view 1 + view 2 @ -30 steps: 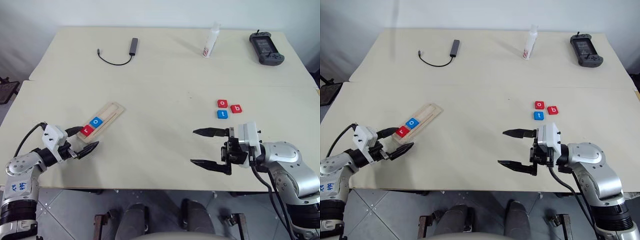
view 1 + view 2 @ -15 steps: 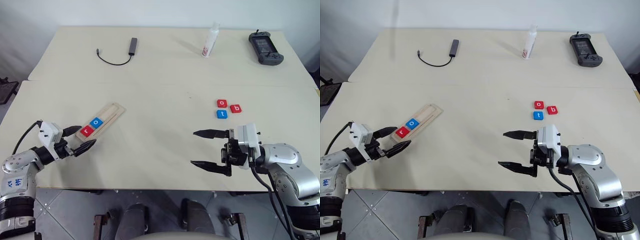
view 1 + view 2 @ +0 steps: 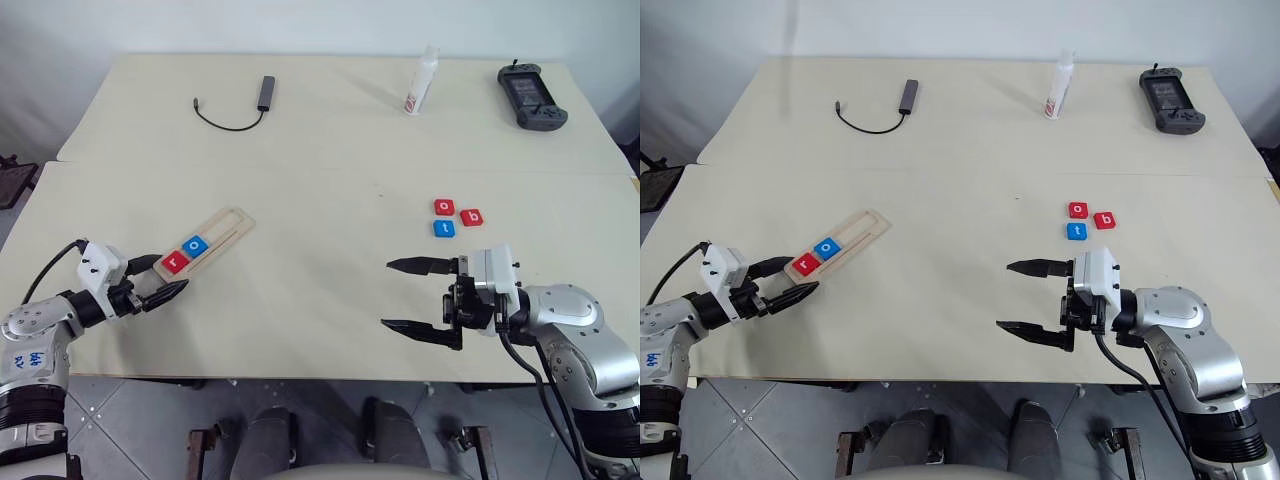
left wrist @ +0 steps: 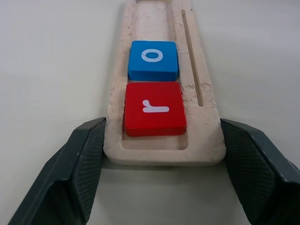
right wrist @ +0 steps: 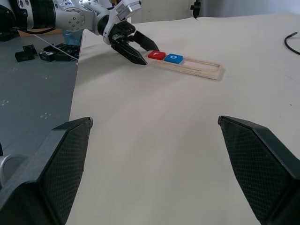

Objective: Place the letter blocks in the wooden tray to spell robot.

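Observation:
The wooden tray (image 3: 229,224) lies slanted at the table's left, with a red r block (image 4: 154,108) at its near end and a blue o block (image 4: 153,59) just beyond it. My left gripper (image 3: 173,272) is closing on the tray's near end, one finger (image 4: 86,159) against each side. Three loose blocks lie close together at the right: a red o (image 3: 444,207), a red b (image 3: 472,216) and a blue t (image 3: 444,228). My right gripper (image 3: 386,294) stands wide open and holds nothing, nearer to me than those blocks and a little to their left.
At the table's far side lie a black cable with a small hub (image 3: 265,92), a white bottle (image 3: 423,82) and a black handheld controller (image 3: 533,96). A seam (image 3: 330,166) crosses the tabletop behind the tray and the blocks.
My left gripper's fingers have closed in onto the tray's near end, and the tray has turned slightly. The right arm has kept still.

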{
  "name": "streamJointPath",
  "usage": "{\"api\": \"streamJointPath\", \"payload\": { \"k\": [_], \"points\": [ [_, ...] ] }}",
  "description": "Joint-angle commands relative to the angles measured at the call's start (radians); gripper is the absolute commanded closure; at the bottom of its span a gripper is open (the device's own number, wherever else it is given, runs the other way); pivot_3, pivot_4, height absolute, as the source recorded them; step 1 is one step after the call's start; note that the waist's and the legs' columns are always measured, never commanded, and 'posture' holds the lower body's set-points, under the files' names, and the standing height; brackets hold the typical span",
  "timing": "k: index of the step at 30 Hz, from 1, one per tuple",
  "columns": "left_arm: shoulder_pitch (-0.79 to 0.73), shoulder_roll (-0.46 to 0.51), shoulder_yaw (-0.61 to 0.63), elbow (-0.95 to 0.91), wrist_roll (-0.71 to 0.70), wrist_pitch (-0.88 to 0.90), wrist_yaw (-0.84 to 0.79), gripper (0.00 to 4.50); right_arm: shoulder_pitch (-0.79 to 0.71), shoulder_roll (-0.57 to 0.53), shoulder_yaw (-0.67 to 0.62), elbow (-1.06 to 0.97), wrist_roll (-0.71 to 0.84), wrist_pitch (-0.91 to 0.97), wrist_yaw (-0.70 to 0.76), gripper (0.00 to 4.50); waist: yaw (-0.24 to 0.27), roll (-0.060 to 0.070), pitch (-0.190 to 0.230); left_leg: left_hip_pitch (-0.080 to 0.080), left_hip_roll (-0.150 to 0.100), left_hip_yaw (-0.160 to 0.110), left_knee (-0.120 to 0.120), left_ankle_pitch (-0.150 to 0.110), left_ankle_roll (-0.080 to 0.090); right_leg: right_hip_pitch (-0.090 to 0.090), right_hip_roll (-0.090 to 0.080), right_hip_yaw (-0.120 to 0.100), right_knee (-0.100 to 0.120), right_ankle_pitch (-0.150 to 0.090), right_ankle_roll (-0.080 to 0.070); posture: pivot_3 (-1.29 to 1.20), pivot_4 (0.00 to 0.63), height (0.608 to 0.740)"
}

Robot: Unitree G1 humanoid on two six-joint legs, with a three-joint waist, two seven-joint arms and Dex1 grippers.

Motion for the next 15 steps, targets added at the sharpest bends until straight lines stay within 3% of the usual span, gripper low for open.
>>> {"api": "streamJointPath", "payload": {
  "k": [1,8,15],
  "points": [
    [0.019,-0.033,-0.022,-0.01,0.0,-0.02,-0.025,1.11,0.005,-0.012,-0.029,-0.006,0.002,-0.023,0.004,0.0,0.001,0.0,0.0,0.0,0.0,0.0,0.0,0.0,0.0,0.0,0.0,0.0,0.0,0.0,0.0,0.0,0.15,0.74],
    [-0.048,-0.108,-0.137,-0.263,-0.028,0.038,-0.074,1.11,0.088,-0.069,-0.128,-0.032,0.014,-0.022,0.003,0.0,0.027,-0.002,0.001,-0.002,-0.001,-0.001,0.001,0.0,0.0,0.0,-0.001,-0.001,-0.001,0.0,0.0,0.0,0.15,0.74],
    [-0.275,-0.259,-0.4,-0.247,0.083,0.023,-0.145,1.11,0.324,-0.118,-0.367,-0.085,0.02,-0.026,-0.008,0.0,0.047,-0.003,0.0,-0.003,-0.003,0.0,0.001,0.0,0.001,0.001,-0.001,-0.001,-0.001,0.0,0.001,0.0,0.15,0.74]
  ]
}}
